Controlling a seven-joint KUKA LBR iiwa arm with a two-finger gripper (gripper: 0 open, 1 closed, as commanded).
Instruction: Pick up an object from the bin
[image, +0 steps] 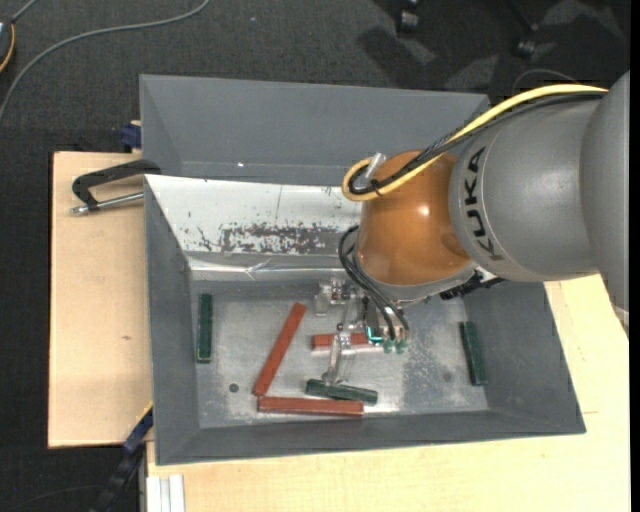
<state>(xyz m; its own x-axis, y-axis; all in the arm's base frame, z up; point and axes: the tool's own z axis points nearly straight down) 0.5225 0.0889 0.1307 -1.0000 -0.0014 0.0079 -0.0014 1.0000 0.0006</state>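
Grey bin (300, 125), red sticks (279, 350), dark green sticks (204, 327)

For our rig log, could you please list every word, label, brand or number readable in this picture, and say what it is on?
"KUKA": dark letters, turned sideways, on the grey arm housing over the bin.
Nothing else can be read: the red sticks and green sticks in the bin show no lettering I can make out.
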